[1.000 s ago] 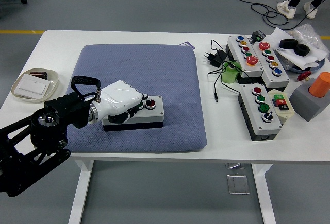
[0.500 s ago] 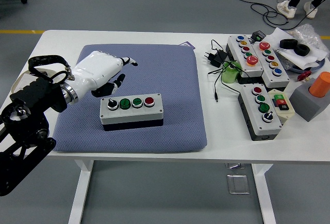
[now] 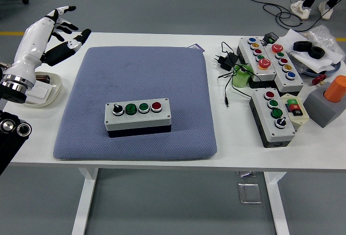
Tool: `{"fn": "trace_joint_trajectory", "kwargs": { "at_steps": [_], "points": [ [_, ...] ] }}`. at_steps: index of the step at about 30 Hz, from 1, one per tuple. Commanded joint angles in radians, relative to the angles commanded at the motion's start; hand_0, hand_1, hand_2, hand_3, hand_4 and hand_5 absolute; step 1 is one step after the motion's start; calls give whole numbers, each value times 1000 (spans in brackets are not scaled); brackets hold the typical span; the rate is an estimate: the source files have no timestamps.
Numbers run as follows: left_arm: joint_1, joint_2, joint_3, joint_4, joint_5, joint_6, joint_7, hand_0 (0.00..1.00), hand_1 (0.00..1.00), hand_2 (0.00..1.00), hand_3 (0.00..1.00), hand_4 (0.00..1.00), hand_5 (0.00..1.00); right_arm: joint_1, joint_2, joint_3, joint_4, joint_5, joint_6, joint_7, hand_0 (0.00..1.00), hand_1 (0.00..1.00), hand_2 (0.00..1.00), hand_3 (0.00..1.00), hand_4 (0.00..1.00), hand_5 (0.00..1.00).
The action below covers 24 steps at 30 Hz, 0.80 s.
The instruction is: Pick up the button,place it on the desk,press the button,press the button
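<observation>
From my station I saw the left hand [image 3: 46,38] raised at the upper left of the frame, fingers spread and holding nothing, above the white table's [image 3: 232,138] left edge and a shallow dish [image 3: 51,92] there. The button box [image 3: 138,117] lay flat near the centre of the blue-grey pad [image 3: 140,73], well apart from that hand, its black knob, two green buttons and red button facing up. More button boxes [image 3: 273,113] and an orange cylinder [image 3: 336,88] crowded the right side.
</observation>
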Motion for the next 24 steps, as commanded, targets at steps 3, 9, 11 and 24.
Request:
{"fn": "trace_joint_trajectory", "kwargs": {
  "at_steps": [3,9,11,24],
  "points": [
    [12,-3,-7,39,-124,20,-25,728,828,912,923,723,998,-1,1,2,0,-3,-1,-1,627,477,539,582,280,22],
    [31,-2,-16,81,-372,-1,-46,778,863,939,923,690,998,-2,1,2,0,-2,-2,-1,627,477,539,582,280,22],
    [34,-3,-19,88,-456,-6,-48,785,871,941,926,680,998,-2,1,1,0,-1,-2,0,627,477,539,582,280,22],
    [47,-4,-17,116,-876,-17,-54,785,874,943,934,677,998,-4,3,-3,0,3,-3,0,627,477,539,582,280,22]
  ]
}}
